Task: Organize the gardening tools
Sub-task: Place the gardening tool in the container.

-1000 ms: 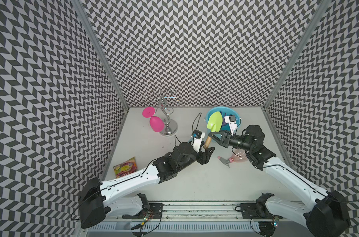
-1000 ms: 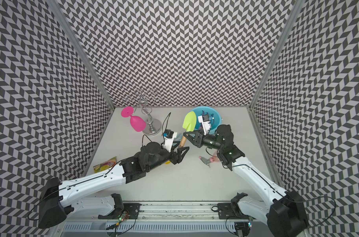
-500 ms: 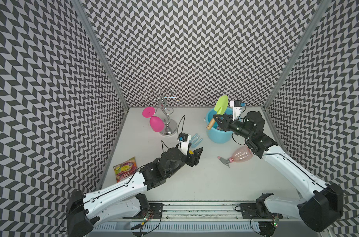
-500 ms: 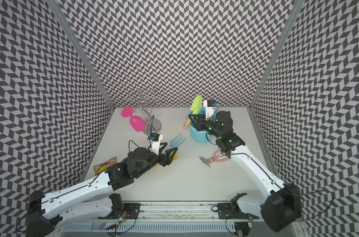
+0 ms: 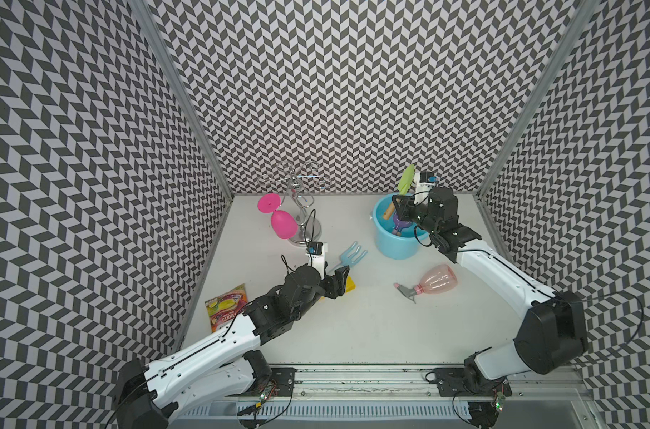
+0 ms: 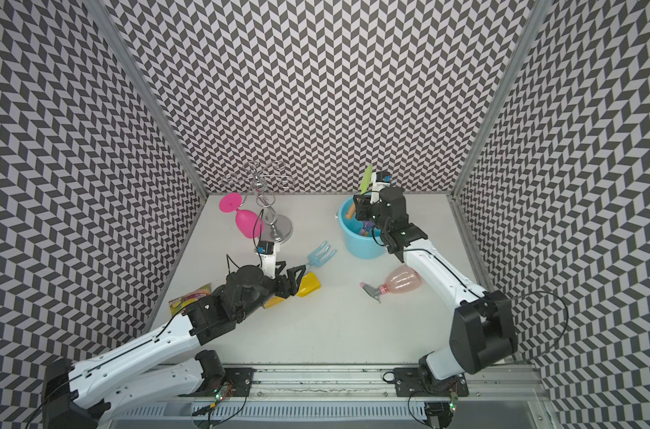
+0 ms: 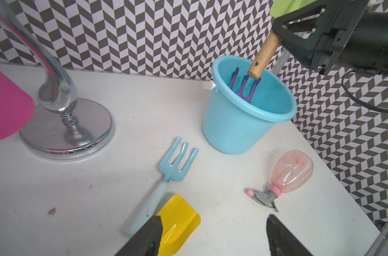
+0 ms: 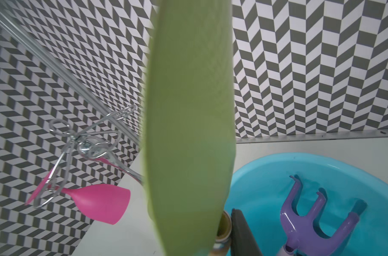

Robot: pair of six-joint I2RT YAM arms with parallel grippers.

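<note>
Top views. Right claw [image 5: 400,207] is clamped on the green trowel [image 5: 407,181] at its neck. The blade points up and the wooden handle slants down over the blue bucket [image 5: 392,247], which stands at the back right of the tabletop [image 5: 353,334]. We see a purple rake [image 5: 401,224] inside the bucket. Left claw [image 6: 297,278] hovers mid-tabletop with its jaws apart over the yellow scoop [image 6: 309,286]. It does not touch the scoop. The pale blue fork [image 6: 321,254] lies just beyond the scoop, tines toward the bucket. The pink spray bottle [image 5: 436,280] lies on its side in front of the bucket, well apart from both claws. Near the left wall lies a candy packet [image 5: 227,306]. A pink wine glass [image 5: 282,223] hangs upside down on the chrome rack [image 5: 305,232].

Left wrist. Both fingers [image 7: 148,239] stand wide apart with nothing between them. The scoop [image 7: 179,219] lies beside one of them, its handle end hidden. The fork's [image 7: 177,161] handle runs alongside the scoop blade. The trowel handle [image 7: 264,55] hangs over the rake tines [image 7: 244,88] in the bucket [image 7: 233,133].

Right wrist. The trowel blade [image 8: 188,133] fills the middle of the view. We note one finger [image 8: 244,235] beside the neck, and the rake [image 8: 310,221] in the bucket [image 8: 321,168].
</note>
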